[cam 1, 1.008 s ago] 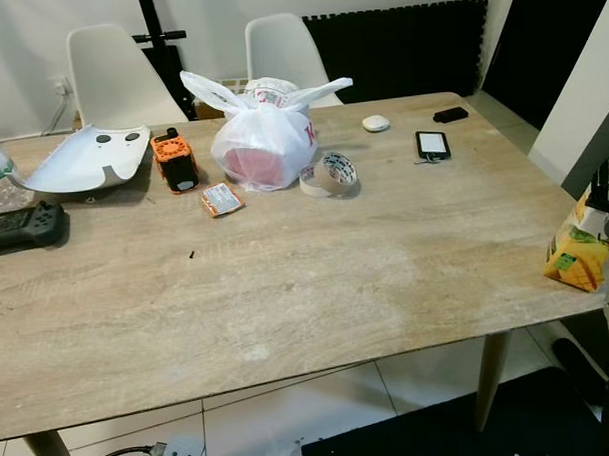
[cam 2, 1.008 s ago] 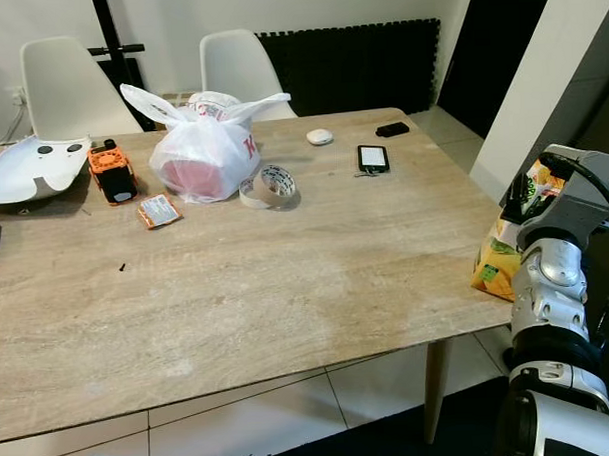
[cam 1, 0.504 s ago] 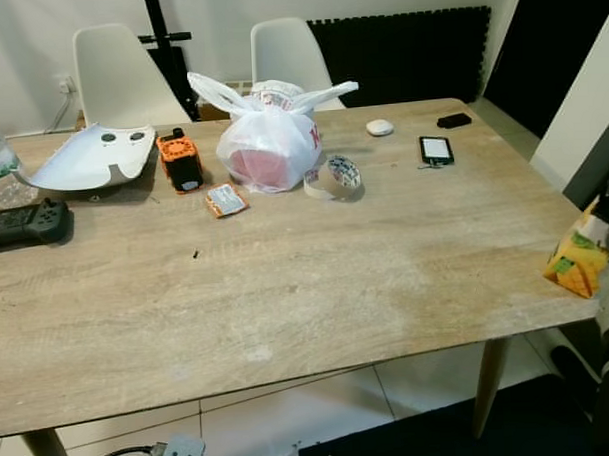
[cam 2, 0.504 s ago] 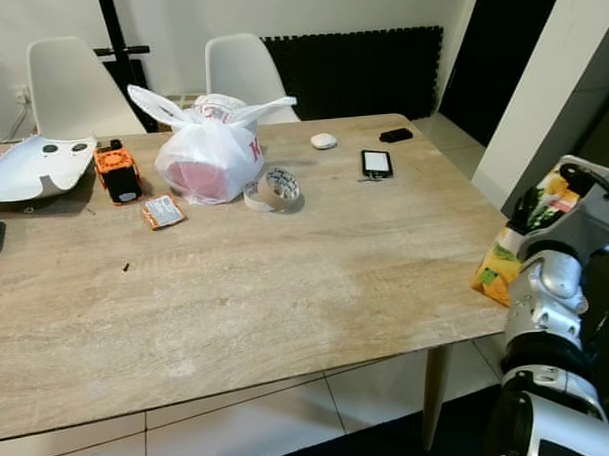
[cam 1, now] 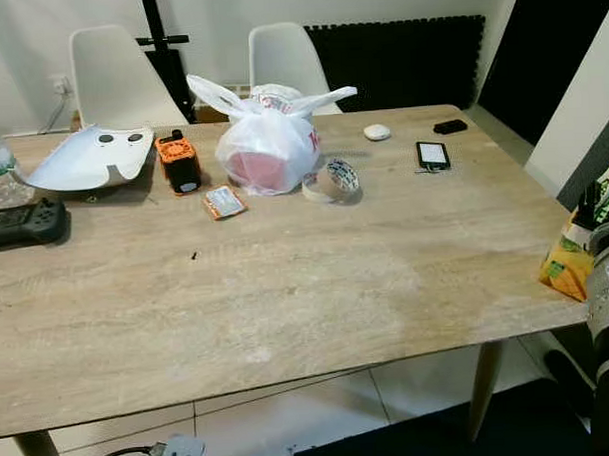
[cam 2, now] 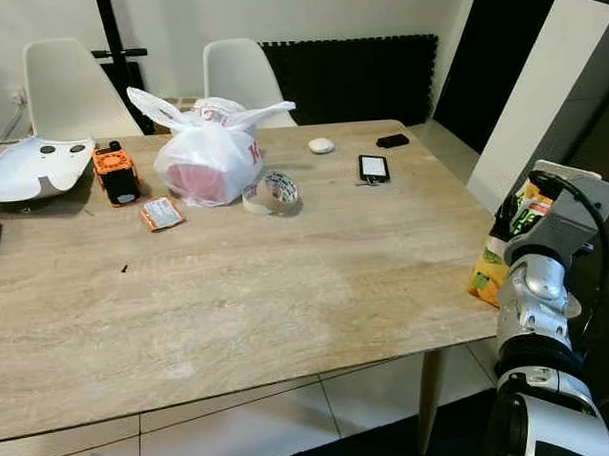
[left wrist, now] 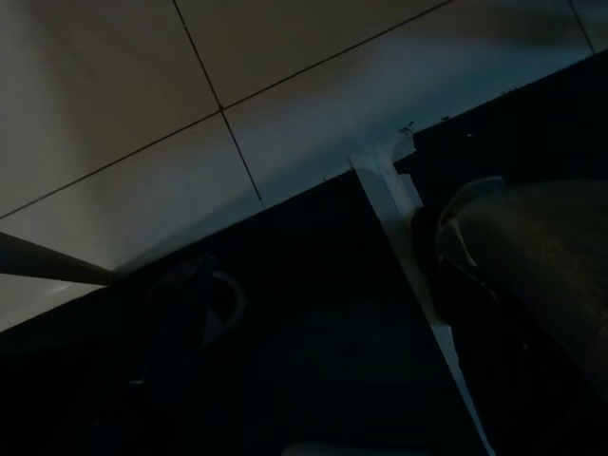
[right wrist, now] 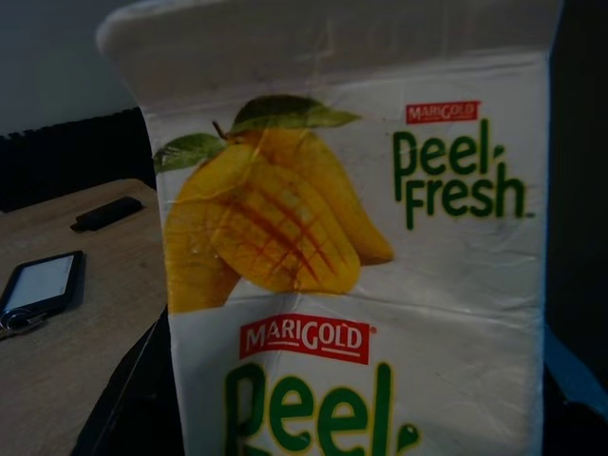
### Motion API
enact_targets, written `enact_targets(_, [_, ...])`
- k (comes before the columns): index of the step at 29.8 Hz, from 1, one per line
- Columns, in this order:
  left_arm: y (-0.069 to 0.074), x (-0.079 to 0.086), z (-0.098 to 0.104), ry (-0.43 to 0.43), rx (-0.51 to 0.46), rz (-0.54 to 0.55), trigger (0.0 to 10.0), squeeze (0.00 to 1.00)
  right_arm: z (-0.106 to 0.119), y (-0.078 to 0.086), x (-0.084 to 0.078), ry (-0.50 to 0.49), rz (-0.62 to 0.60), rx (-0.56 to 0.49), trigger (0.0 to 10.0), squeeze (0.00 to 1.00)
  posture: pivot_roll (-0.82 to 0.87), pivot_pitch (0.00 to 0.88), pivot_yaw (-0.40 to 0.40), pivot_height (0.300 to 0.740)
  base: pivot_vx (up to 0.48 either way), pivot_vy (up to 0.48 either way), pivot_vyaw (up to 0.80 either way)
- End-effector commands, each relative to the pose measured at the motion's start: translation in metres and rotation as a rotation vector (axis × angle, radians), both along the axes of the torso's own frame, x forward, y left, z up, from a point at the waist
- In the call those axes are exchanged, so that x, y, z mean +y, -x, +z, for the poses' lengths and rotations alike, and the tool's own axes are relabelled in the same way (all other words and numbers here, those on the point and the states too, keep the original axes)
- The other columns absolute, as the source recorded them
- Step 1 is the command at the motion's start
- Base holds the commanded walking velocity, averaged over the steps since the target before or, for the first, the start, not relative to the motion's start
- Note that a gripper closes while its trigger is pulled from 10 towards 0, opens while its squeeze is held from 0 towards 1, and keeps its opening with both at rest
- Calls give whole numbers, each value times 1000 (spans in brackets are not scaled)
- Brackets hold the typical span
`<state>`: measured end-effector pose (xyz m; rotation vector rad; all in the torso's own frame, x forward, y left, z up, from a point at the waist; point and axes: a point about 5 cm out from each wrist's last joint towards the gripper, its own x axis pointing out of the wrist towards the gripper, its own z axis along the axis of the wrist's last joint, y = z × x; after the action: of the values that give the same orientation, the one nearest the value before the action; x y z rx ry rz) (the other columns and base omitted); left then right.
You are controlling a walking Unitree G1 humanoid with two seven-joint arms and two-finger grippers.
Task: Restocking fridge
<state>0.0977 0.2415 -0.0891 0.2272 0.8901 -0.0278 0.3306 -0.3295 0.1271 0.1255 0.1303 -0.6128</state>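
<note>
Juice carton (cam 2: 494, 263), a mango Peel Fresh pack, sits clamped in the right gripper (cam 2: 511, 219) just off the table's (cam 2: 287, 289) right edge, beyond its near corner. Bare wood spreads across the table's near half; a white plastic bag (cam 1: 269, 141), tape roll (cam 1: 331, 179) and phone (cam 1: 432, 154) lie toward the far edge. The left arm hangs over dark floor; its fingers cannot be made out.
</note>
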Motion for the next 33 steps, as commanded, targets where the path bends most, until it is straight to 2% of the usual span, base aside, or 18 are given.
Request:
enact_targets(1, [2, -7, -3, 11, 11, -6, 10000, 0, -50, 23, 1, -79, -29, 202, 10000, 0, 55, 0, -19, 740, 0, 0, 0])
enact_targets(2, [2, -7, -3, 12, 11, -7, 10000, 0, -59, 28, 4, -130, -43, 209, 10000, 0, 51, 0, -12, 740, 0, 0, 0])
enact_targets(5, [2, -7, -3, 12, 11, -8, 10000, 0, -61, 29, 5, -151, -47, 209, 10000, 0, 51, 0, -12, 740, 0, 0, 0])
enact_targets(7, [1, -6, -2, 11, 10, -10, 10000, 0, -70, 32, 9, -208, -53, 221, 10000, 0, 55, 0, -12, 740, 0, 0, 0])
enact_targets(13, [0, -5, -2, 6, 10, -7, 10000, 0, -74, 35, 8, -140, -48, 271, 10000, 0, 56, 0, -12, 740, 0, 0, 0])
enact_targets(14, [0, -5, -2, 5, 11, -8, 10000, 0, -74, 36, 7, -87, -35, 296, 10000, 0, 56, 0, -12, 740, 0, 0, 0])
enact_targets(18, [0, -4, -2, 6, 13, -9, 10000, 0, -77, 37, 9, -75, -17, 314, 10000, 0, 57, 0, -17, 740, 0, 0, 0])
enact_targets(20, [0, -4, -2, 7, 11, -7, 10000, 0, -78, 38, 9, -18, 6, 351, 10000, 0, 58, 0, -18, 740, 0, 0, 0])
enact_targets(27, [1, -5, -2, 8, 7, -5, 10000, 0, -83, 39, 12, -126, -20, 320, 10000, 0, 59, 0, -16, 740, 0, 0, 0])
enact_targets(28, [1, -5, -2, 8, 7, -6, 10000, 0, -83, 39, 13, -200, -39, 270, 10000, 0, 60, 0, -16, 740, 0, 0, 0])
enact_targets(30, [1, -5, -2, 7, 7, -6, 10000, 0, -85, 40, 13, -238, -51, 251, 10000, 0, 60, 0, -16, 740, 0, 0, 0])
enact_targets(31, [1, -4, -2, 6, 8, -7, 10000, 0, -85, 41, 13, -233, -55, 251, 10000, 0, 63, 0, -16, 740, 0, 0, 0])
enact_targets(32, [2, -4, -2, 4, 8, -6, 10000, 0, -85, 42, 12, -126, -30, 308, 10000, 0, 63, 0, -16, 740, 0, 0, 0])
enact_targets(33, [2, -4, -2, 4, 8, -6, 10000, 0, -85, 42, 12, -126, -30, 308, 10000, 0, 63, 0, -16, 740, 0, 0, 0])
